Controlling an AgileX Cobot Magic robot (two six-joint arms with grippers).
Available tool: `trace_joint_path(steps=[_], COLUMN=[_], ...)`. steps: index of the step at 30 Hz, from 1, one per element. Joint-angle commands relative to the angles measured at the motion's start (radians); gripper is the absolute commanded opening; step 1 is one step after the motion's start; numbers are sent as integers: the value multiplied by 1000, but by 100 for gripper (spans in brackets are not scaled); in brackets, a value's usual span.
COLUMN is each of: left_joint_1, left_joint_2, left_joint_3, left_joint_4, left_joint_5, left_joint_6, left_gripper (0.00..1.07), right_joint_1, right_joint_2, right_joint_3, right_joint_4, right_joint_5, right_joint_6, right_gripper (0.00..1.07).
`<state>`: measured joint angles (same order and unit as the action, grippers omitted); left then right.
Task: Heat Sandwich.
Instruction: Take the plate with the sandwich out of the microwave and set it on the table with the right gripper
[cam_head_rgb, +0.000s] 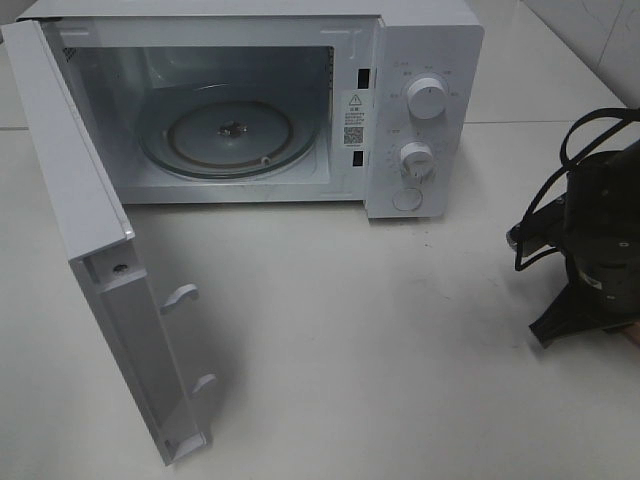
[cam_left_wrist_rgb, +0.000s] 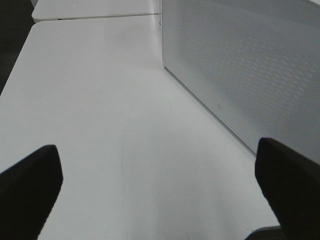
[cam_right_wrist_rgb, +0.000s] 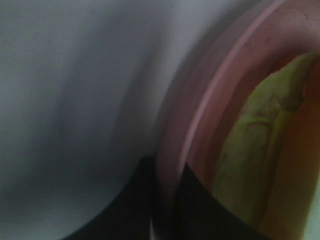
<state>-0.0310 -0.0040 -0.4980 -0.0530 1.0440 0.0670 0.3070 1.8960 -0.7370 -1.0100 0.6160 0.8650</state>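
Note:
The sandwich (cam_right_wrist_rgb: 255, 150) shows only in the right wrist view, close up and blurred. A yellowish-green layer lies on a round pink plate (cam_right_wrist_rgb: 200, 115). My right gripper (cam_right_wrist_rgb: 167, 200) is shut on the plate's rim, one dark finger on each side of it. In the high view my right gripper (cam_head_rgb: 565, 318) hangs at the table's far right edge, with the plate almost wholly out of frame. My left gripper (cam_left_wrist_rgb: 160, 190) is open over bare table with nothing between its fingers (cam_left_wrist_rgb: 30, 190). It is out of the high view.
The white microwave (cam_head_rgb: 420, 100) stands at the back. Its door (cam_head_rgb: 90, 230) is swung wide open toward the front left, and the glass turntable (cam_head_rgb: 230, 135) is bare. A white perforated microwave panel (cam_left_wrist_rgb: 240, 65) stands close beside my left gripper. Black cables (cam_head_rgb: 545, 215) loop off the right arm.

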Motion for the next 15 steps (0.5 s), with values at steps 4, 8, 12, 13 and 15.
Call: trace_joint_path(steps=[4, 8, 12, 13, 15], left_joint_1=[4, 4, 4, 4, 4], left_joint_2=[-26, -26, -26, -26, -26], left_joint_3=[3, 3, 3, 3, 3], left_joint_4=[-1, -1, -1, -1, -1], left_joint_5=[-16, -16, -16, -16, -16], left_joint_6=[-4, -4, -4, -4, -4], left_gripper=[101, 101, 101, 101, 101], right_joint_1=[-5, -5, -5, -5, -5], right_joint_2=[8, 8, -7, -15, -23], right_joint_3=[-1, -1, -1, -1, -1], right_joint_4=[-17, -16, -9, -7, -5], right_joint_5=[-2, 0, 5, 6, 9], right_joint_6=[25, 28, 28, 28, 28], right_gripper=[7, 10, 18, 22, 26])
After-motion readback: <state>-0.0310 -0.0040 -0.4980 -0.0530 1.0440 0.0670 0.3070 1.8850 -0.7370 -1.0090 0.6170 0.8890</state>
